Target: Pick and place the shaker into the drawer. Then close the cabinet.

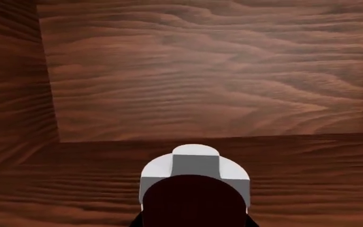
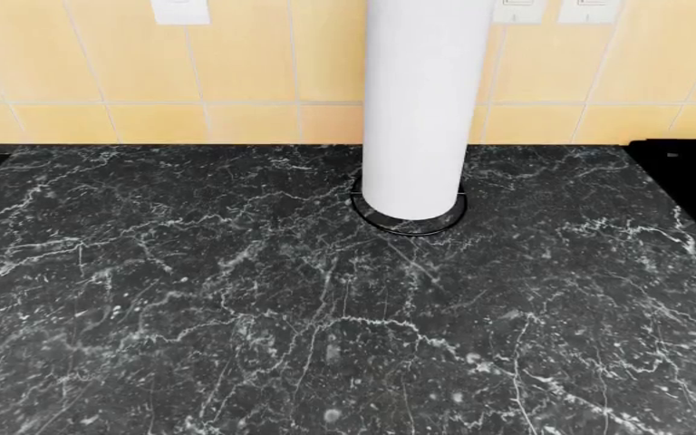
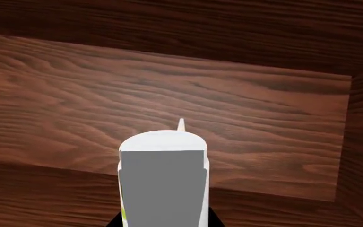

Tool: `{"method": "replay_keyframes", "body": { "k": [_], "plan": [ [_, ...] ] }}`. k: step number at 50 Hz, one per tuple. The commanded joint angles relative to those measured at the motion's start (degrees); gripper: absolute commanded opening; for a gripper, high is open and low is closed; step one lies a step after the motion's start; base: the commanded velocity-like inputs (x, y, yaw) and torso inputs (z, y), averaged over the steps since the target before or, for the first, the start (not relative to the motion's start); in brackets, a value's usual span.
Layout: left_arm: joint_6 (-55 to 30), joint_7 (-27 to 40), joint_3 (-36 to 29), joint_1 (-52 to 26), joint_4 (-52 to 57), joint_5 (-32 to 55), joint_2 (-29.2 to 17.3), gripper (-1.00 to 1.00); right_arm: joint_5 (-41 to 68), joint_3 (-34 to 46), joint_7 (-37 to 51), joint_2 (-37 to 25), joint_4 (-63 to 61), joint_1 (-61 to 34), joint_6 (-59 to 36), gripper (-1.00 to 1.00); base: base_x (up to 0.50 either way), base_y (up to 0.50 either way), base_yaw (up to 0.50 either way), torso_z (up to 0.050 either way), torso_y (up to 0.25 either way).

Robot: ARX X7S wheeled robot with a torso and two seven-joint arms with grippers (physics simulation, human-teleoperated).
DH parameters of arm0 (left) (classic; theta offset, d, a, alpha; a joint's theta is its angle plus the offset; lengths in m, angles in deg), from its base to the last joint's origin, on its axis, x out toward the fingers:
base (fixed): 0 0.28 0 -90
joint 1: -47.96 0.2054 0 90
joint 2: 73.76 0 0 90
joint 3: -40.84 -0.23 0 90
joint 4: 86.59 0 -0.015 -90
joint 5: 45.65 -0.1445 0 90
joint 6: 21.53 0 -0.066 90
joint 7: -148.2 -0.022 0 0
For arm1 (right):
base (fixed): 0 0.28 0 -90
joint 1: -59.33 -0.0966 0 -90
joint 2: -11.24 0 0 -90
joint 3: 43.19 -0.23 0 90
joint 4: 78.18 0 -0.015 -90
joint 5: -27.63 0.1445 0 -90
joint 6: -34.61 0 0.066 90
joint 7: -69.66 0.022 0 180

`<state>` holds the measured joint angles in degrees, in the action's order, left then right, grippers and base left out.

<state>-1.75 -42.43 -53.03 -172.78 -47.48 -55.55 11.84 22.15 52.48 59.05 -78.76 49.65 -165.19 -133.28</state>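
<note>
Plainly, the shaker cannot be picked out for sure: a thin white tip pokes past the end of the right gripper, and I cannot tell whether it belongs to the shaker. That gripper hangs over the drawer, above the grained reddish-brown floor and near a low wall. The left gripper hangs over the drawer too, by a corner where two walls meet. Neither wrist view shows whether the fingers are apart or together. On the head view, a black marbled counter carries a tall white cylinder on a black ring base, before a tiled wall.
</note>
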Motion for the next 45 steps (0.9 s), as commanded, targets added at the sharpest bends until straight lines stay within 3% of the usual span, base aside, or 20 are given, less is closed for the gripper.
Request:
{"method": "replay_keyframes", "body": {
  "k": [1, 20, 40, 45],
  "plan": [
    [-0.2, -0.13, -2.0, 1.52, 3.44, -1.91, -0.27, -1.0, -0.1, 0.31, 0.18, -0.03, -0.57, -0.48, -0.03, -1.0, 0.0, 0.0, 0.0, 0.0, 0.0],
    [6.02, -1.31, -1.26, -3.52, 8.57, 0.81, 0.64, -1.0, -3.64, 0.09, -1.88, -0.04, -1.41, -0.48, 0.04, -1.0, 0.0, 0.0, 0.0, 0.0, 0.0],
    [6.96, -1.86, -1.1, -3.24, 11.78, 2.16, 0.5, -1.0, -5.44, -0.27, -3.12, -0.04, -2.31, -0.48, 0.15, -1.0, 0.0, 0.0, 0.0, 0.0, 0.0],
    [6.64, -1.87, -1.33, -3.17, 12.05, 2.39, 0.46, -1.0, -5.71, 0.03, -3.76, -0.03, -2.46, -0.48, -0.43, -1.0, -0.49, 0.0, 0.0, 0.0, 0.0]
  ]
}}
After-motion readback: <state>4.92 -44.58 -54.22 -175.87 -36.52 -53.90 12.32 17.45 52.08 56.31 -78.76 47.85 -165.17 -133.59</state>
